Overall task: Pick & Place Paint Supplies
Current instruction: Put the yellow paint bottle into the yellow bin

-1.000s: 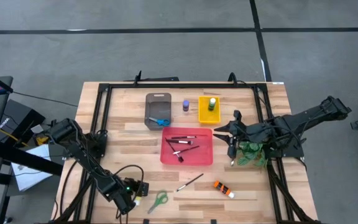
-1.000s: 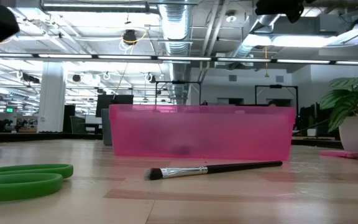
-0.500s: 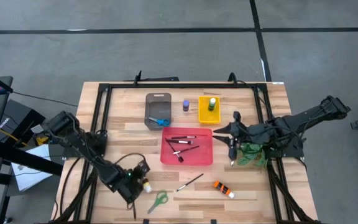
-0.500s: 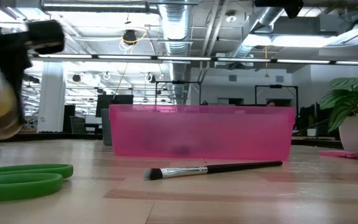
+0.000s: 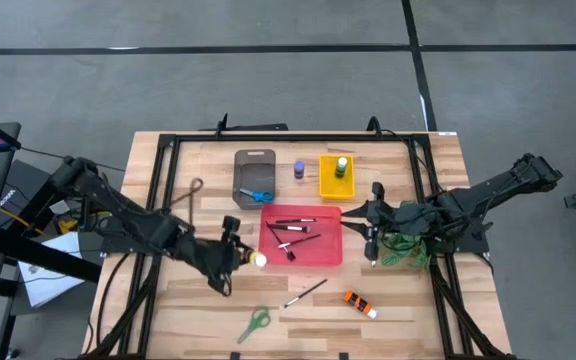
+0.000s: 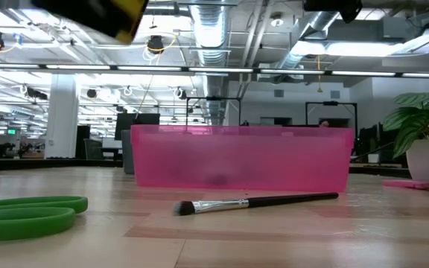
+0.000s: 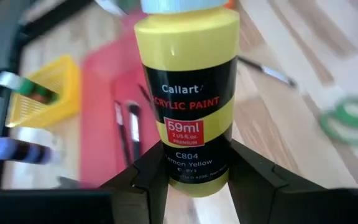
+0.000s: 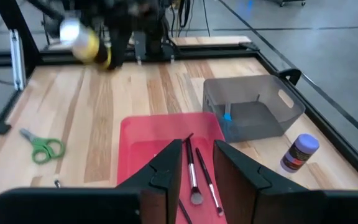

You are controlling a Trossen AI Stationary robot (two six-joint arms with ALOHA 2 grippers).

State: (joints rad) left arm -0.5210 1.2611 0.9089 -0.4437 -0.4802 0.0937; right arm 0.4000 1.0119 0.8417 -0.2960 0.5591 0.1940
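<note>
My left gripper (image 5: 240, 252) is shut on a yellow paint bottle (image 7: 190, 93) with a white cap (image 5: 259, 260), just left of the red tray (image 5: 328, 255). Several dark-handled brushes (image 5: 293, 233) lie in that tray. My right gripper (image 5: 371, 238) hovers at the tray's right edge, fingers slightly apart with nothing between them. Flat on the table near the front lie green scissors (image 5: 255, 322), a brush (image 5: 306, 292) and an orange tube (image 5: 360, 303). My left gripper pinches the yellow bottle's bottom end (image 7: 194, 177) between its two fingers (image 7: 146, 180), one on each side. The fingers slant down from the table's left. The bottle sticks out ahead of them, cap end toward the red tray, lifted clear of the table.
A grey tray (image 5: 250, 160) holding blue scissors (image 5: 257, 196), a purple bottle (image 5: 298, 170) and a yellow tray (image 5: 326, 187) holding a green bottle (image 5: 341, 167) stand along the far side. A leafy plant (image 5: 406, 250) sits under my right arm. A black frame (image 5: 158, 180) rims the table.
My left gripper has risen from the table's near left corner and swung toward the far side and right, up to the red tray, rolling its wrist as it went. The yellow bottle has gone with it, now well above the table.
</note>
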